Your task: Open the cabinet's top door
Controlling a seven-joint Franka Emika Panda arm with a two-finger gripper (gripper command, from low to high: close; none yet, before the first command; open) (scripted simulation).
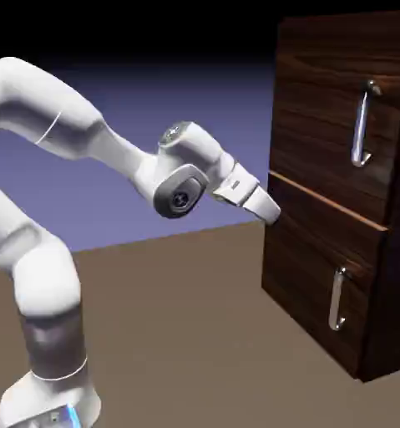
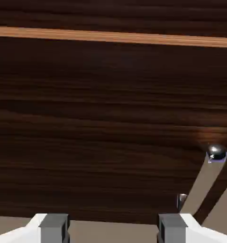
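With the gripper (image 1: 274,211) held wide open and empty near the cabinet (image 1: 320,242) seam, the lower handle (image 2: 203,182) at four o'clock in the hand view could be grabbed instead of the top door's handle (image 1: 363,125).

The brown table (image 1: 178,318) carries the cabinet (image 1: 320,251) and the robot's base (image 1: 44,410).
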